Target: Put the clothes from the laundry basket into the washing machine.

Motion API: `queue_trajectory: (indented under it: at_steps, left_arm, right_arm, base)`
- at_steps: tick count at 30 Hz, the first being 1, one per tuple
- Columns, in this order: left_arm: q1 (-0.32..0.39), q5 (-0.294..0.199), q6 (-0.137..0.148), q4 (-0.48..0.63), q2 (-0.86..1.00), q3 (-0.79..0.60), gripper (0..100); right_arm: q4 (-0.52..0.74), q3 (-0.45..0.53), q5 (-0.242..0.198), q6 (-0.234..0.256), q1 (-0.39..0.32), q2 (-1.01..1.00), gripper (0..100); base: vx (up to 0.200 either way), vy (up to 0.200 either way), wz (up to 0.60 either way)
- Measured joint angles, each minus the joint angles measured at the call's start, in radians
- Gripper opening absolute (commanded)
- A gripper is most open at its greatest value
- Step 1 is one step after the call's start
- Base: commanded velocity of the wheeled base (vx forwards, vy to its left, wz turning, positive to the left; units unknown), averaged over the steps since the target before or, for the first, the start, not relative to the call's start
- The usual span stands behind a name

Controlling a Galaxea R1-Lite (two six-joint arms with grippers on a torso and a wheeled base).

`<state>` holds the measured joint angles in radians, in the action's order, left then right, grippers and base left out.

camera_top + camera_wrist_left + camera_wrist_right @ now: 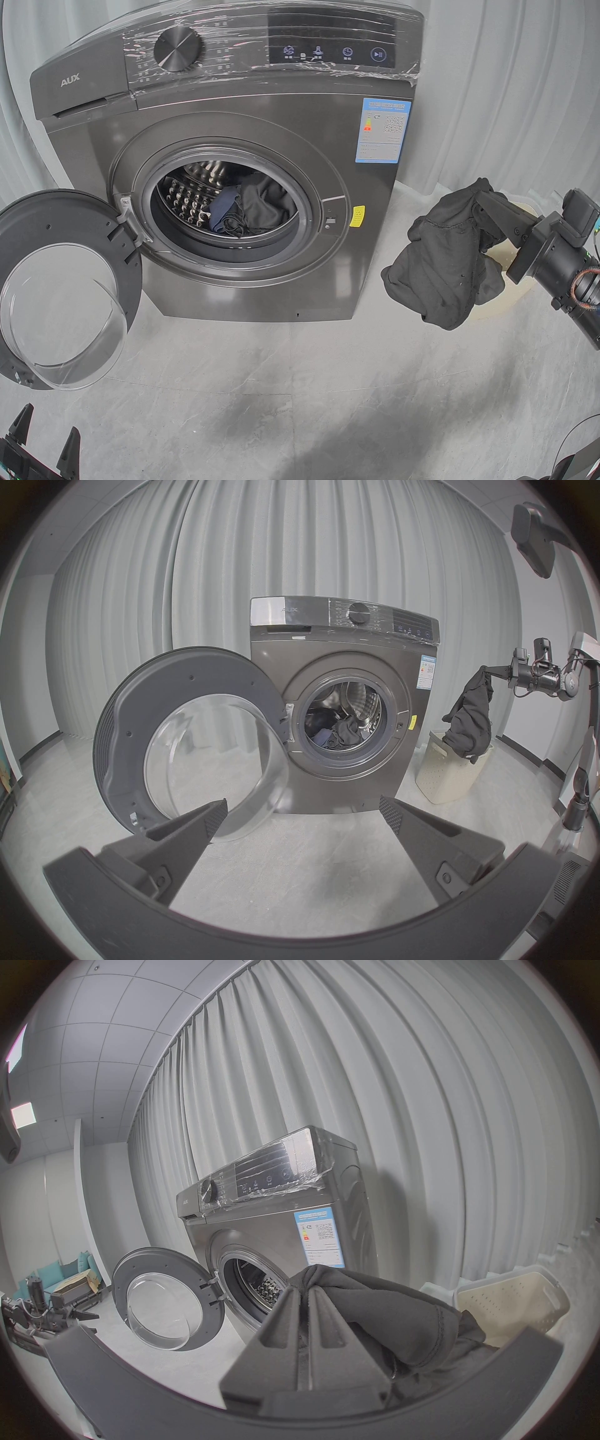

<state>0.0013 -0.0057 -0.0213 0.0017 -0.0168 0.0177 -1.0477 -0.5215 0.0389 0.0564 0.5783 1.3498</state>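
Here, right gripper [486, 201] clenched on black garment [447, 269] above laundry basket [447, 777]; left gripper [303, 806] spread; washer door [56, 219] swung wide.

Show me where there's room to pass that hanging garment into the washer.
The floor before the washing machine lies bare, between its open door and the laundry basket below the black garment. The drum's upper half is free; clothes crowd its bottom.

Washing machine [262, 119] carries a logo [69, 82], blue label [382, 130].
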Motion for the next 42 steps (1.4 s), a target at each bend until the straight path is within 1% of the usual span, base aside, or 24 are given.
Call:
queue_trajectory:
  at_steps: [21, 33, 38, 42]
  left_arm:
    - [0.0, -0.001, 0.0, 0.0, 0.0, 0.0, 100]
    - [0.0, 0.0, -0.002, 0.0, 0.0, 0.0, 100]
    - [0.0, 0.001, -0.006, 0.0, 0.0, 0.0, 100]
    - [0.001, 0.003, -0.002, 0.0, 0.0, 0.0, 100]
  right_arm:
    - [-0.003, 0.001, -0.001, 0.0, 0.008, 0.0, 0]
    - [-0.003, 0.008, -0.002, 0.0, 0.007, 0.001, 0]
    - [-0.004, 0.022, -0.003, 0.002, 0.007, 0.002, 0]
    - [-0.004, 0.032, -0.007, 0.011, 0.013, 0.002, 0]
  base:
    - [0.0, 0.0, 0.0]
    - [0.0, 0.2, 0.0]
    - [0.0, 0.0, 0.0]
    - [0.0, 0.0, 0.0]
